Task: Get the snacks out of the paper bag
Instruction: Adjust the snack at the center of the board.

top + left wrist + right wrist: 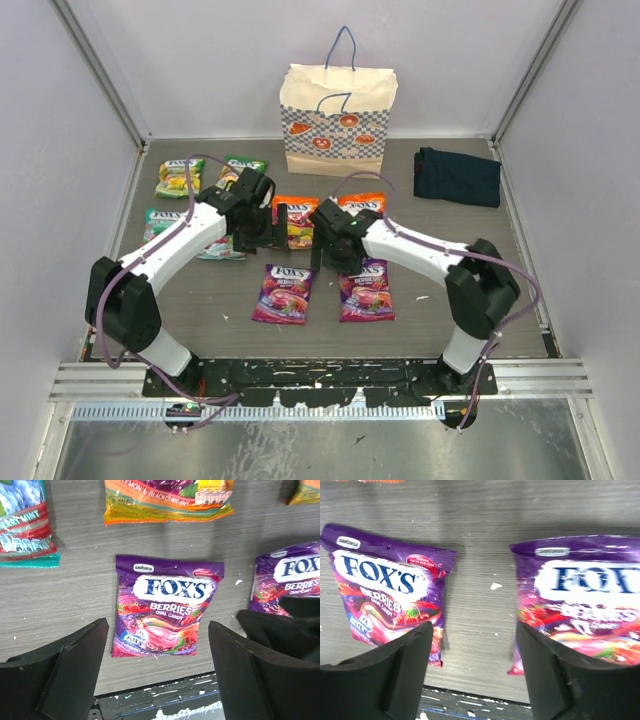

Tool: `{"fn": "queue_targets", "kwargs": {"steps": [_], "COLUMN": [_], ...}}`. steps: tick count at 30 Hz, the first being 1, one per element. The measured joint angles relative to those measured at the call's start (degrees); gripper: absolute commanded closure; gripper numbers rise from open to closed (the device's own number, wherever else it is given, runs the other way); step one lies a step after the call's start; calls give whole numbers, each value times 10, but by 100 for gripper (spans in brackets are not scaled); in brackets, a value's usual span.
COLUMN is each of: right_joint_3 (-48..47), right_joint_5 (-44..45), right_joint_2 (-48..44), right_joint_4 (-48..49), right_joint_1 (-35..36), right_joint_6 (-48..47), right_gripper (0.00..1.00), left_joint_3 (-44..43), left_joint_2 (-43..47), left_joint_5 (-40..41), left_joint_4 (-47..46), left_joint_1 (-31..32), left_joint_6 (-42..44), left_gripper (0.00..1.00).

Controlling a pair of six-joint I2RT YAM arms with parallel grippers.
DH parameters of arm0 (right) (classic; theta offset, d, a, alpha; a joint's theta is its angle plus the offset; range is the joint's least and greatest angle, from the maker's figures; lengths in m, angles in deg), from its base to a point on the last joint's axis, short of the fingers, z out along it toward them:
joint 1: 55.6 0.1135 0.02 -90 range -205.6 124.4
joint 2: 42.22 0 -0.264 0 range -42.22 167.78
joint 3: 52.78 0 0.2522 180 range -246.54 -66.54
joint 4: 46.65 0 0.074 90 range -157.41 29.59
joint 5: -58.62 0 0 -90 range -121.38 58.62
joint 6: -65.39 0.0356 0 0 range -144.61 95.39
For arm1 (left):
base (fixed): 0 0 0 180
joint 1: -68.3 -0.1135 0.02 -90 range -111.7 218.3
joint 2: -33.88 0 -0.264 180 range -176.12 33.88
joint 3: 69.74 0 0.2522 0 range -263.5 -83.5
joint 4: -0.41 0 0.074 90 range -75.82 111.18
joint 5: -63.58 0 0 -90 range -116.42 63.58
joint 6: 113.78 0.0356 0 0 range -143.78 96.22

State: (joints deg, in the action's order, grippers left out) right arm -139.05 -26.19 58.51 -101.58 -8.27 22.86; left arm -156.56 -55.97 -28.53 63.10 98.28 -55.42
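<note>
desk: where's the paper bag?
me: standing upright at the far edge of the table, handles up. the snacks lie flat on the table in front of it, eight as far as i can count, none touching the bag.
desk: and your pincers?
me: my left gripper is spread wide with nothing between its fingers, hanging over a purple berries packet. my right gripper is parted and empty too, over the gap between the two purple packets.
desk: anything else?
me: a folded navy cloth far right, well apart from the bag.
</note>
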Motion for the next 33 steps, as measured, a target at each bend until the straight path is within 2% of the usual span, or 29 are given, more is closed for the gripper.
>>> {"fn": "queue_targets", "kwargs": {"steps": [2,5,7,9,10,13,16,27,33], "right_joint_3": [0,1,6,17,25,37,34,-55,-87], "right_joint_5": [12,35,52,64,67,68,68,56,42], "right_joint_2": [-39,-88,-107,-116,-116,-109,-96,63,107], "right_joint_4": [-17,-40,-53,-64,-69,-87,-88,-77,-64], "right_joint_1": [-12,-18,-18,-18,-17,-14,-9,22,31], "right_joint_6": [-14,-36,-50,-64,-72,-97,-114,-142,-144], "right_gripper": [13,9,7,6,7,29,39,52,52], "left_joint_3": [-20,-16,10,53,77,145,184,251,262], "left_joint_2": [0,0,6,17,23,41,62,96,78], "left_joint_5": [0,0,-1,-3,-4,-7,-5,6,-4], "left_joint_4": [7,20,20,12,10,8,8,-18,-43], "left_joint_1": [0,0,0,0,0,0,0,0,0], "left_joint_6": [7,12,14,17,18,23,24,14,7], "left_gripper": [13,9,8,1,2,2,2,5,6]}}
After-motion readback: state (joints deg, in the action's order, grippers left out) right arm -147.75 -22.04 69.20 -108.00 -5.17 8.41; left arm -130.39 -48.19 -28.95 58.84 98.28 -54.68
